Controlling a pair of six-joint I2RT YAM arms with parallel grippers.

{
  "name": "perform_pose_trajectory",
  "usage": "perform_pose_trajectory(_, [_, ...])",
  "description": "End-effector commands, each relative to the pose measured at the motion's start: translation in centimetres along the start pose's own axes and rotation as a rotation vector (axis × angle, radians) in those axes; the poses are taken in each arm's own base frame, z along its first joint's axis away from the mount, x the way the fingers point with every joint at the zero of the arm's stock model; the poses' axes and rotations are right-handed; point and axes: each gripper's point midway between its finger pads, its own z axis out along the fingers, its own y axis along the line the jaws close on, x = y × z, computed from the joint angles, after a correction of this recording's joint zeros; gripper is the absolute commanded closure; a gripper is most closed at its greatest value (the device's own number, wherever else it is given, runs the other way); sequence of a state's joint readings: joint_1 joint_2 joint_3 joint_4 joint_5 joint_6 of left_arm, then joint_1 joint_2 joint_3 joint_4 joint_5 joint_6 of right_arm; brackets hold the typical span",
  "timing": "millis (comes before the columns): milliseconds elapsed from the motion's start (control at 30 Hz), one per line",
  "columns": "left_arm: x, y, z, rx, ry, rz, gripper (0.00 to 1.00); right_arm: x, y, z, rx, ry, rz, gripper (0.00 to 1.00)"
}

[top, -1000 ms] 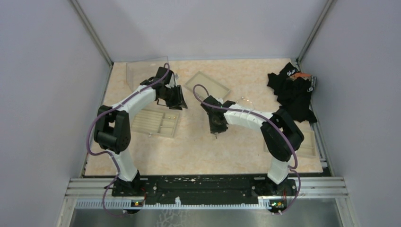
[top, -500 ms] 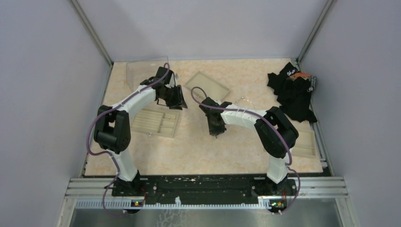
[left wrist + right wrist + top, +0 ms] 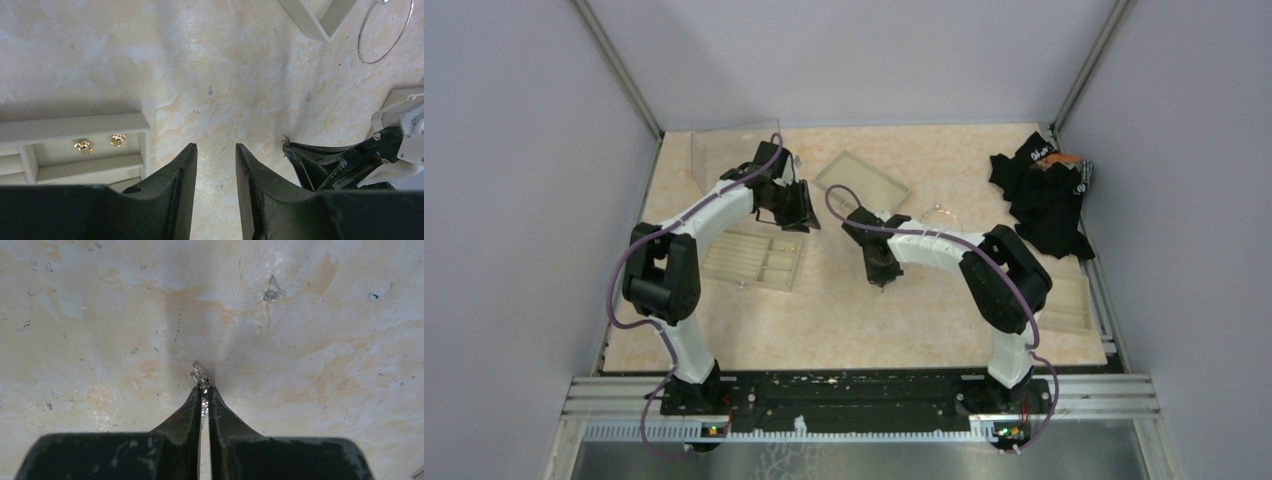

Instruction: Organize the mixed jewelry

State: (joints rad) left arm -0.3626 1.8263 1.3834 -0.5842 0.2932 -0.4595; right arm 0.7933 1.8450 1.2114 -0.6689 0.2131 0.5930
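My right gripper [image 3: 202, 389] is shut on a tiny sparkling silvery piece [image 3: 200, 374], low over the marbled table; the piece sticks out past the fingertips. In the top view that gripper [image 3: 881, 276] points down at mid-table. My left gripper [image 3: 215, 146] hangs open and empty over bare table, beside a beige compartment tray [image 3: 75, 125] that holds two small gold earrings [image 3: 83, 146]. A thin silvery loop [image 3: 387, 30] lies flat on the table farther off; in the top view the loop [image 3: 939, 212] is just behind the right arm.
A shallow beige tray [image 3: 864, 180] lies at the back centre, with a clear lid [image 3: 724, 150] at the back left. Another beige tray [image 3: 1069, 305] sits by the right arm's base. A black cloth heap [image 3: 1044, 195] fills the back right corner.
My right gripper has shut on the silvery piece, and the right arm has shifted slightly left. The left arm has not moved.
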Motion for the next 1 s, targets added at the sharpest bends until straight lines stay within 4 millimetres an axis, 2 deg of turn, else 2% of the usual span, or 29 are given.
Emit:
perform_pose_trajectory(0, [-1.0, -0.9, -0.9, 0.030, -0.031, 0.005, 0.59, -1.4, -0.7, -1.6, 0.043, -0.068, 0.022, 1.00])
perform_pose_trajectory(300, [-0.8, -0.8, -1.1, 0.027, -0.032, 0.006, 0.59, -2.0, -2.3, -3.0, 0.061, -0.107, 0.064, 1.00])
perform_pose_trajectory(667, [-0.7, -0.9, -1.3, 0.033, -0.041, 0.006, 0.59, -1.4, -4.0, -3.9, 0.078, -0.119, 0.123, 1.00])
perform_pose_trajectory(833, [-0.6, -0.9, -1.3, 0.032, -0.038, 0.006, 0.59, -1.7, -5.5, -5.0, 0.090, -0.150, 0.172, 1.00])
perform_pose_trajectory(967, [-0.5, -1.0, -1.3, 0.033, -0.038, 0.007, 0.59, -1.7, -7.7, -5.8, 0.113, -0.162, 0.214, 1.00])
